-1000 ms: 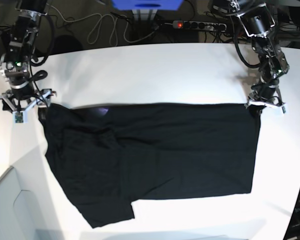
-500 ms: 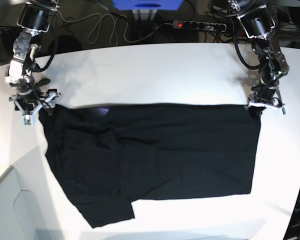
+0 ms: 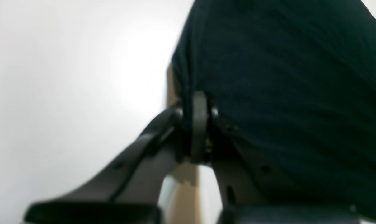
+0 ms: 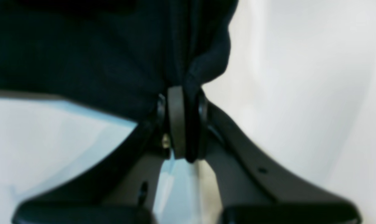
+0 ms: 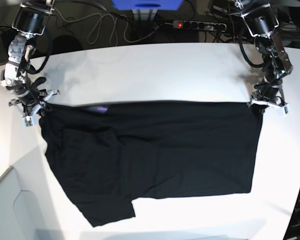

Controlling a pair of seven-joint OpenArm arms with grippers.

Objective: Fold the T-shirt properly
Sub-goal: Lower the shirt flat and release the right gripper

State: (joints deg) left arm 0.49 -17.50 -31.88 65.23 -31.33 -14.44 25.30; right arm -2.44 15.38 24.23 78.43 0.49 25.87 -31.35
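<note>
While blurred — seemingly — both tools (image 3: 198,130) (image 4: 181,124) pinch the T-shirt (image 5: 155,155).

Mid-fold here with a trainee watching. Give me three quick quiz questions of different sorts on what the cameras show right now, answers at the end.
1. True or false: both tools are clamped on the T-shirt.
2. Which corner does the left tool hold in the base view: A far right, B near right, C near left?
3. What colour shows at the shirt's far edge by the right tool?

Key: 1 true; 2 A; 3 a small purple patch.
</note>
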